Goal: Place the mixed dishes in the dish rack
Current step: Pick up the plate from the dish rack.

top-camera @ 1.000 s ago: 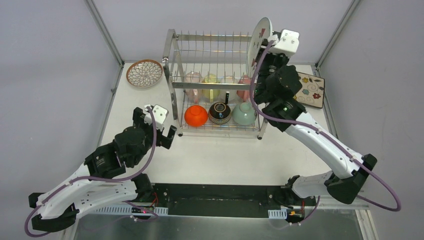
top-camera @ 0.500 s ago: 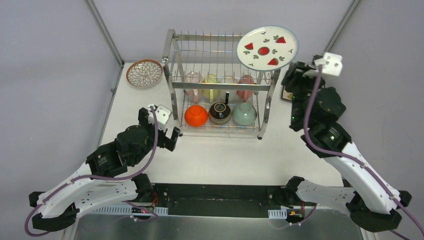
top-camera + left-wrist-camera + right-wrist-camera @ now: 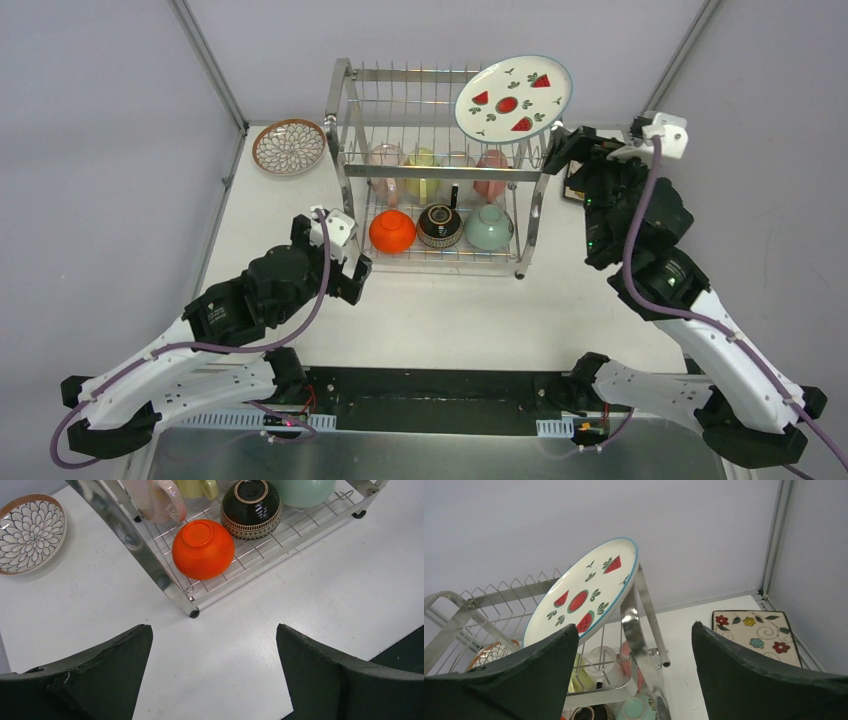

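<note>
The white strawberry plate (image 3: 513,98) (image 3: 581,592) lies tilted on the top right corner of the steel dish rack (image 3: 340,130) (image 3: 636,615). My right gripper (image 3: 560,150) (image 3: 634,626) is open just to the right of it, at the rack's post, with nothing held. Orange (image 3: 392,230) (image 3: 203,549), dark brown (image 3: 439,226) (image 3: 251,502) and mint (image 3: 488,227) bowls sit upside down on the lower tier, pastel cups (image 3: 422,165) above them. My left gripper (image 3: 338,252) (image 3: 212,630) hangs open over bare table by the rack's front left foot.
The brown-rimmed petal plate (image 3: 289,146) (image 3: 30,532) lies on the table left of the rack. The square floral plate (image 3: 756,635) lies at the right, mostly hidden behind my right arm in the top view. Grey walls stand close behind.
The strawberry plate went from upright in my right gripper to lying tilted on the rack top. The right gripper let go, opened and pulled back right. The left arm edged toward the rack.
</note>
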